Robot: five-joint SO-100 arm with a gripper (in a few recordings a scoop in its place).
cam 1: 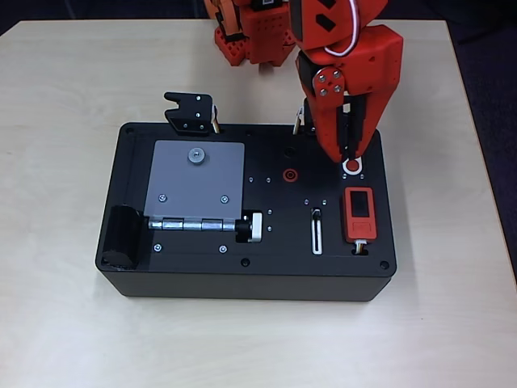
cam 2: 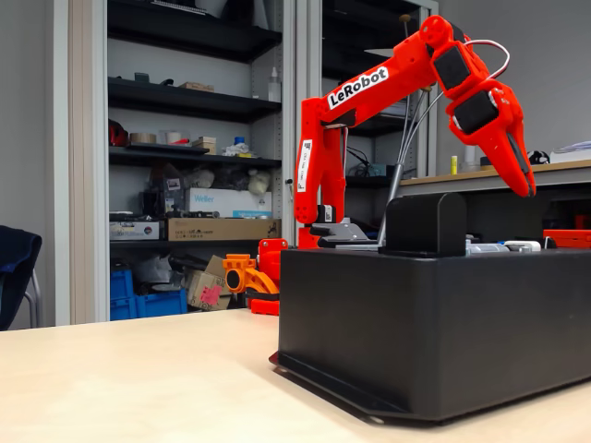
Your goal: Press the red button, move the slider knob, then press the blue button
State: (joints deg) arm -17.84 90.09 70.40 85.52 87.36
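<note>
Hovering claw [cam 1: 352, 153] over red button [cam 1: 352, 166], jaws narrow, holding nothing I see; slider knob [cam 1: 317, 214] below-left, box edge [cam 1: 386, 194] just right.

In the overhead view the tool [cam 1: 350, 155] covers the upper end of the white oval surround [cam 1: 352, 166], so only the red button [cam 1: 352, 166] peeks out beneath its tip. The arm [cam 1: 343, 40] is cut off by the top edge there. In the fixed view the black box [cam 2: 434, 323] runs past the right edge, and its raised wall hides its top panel.
</note>
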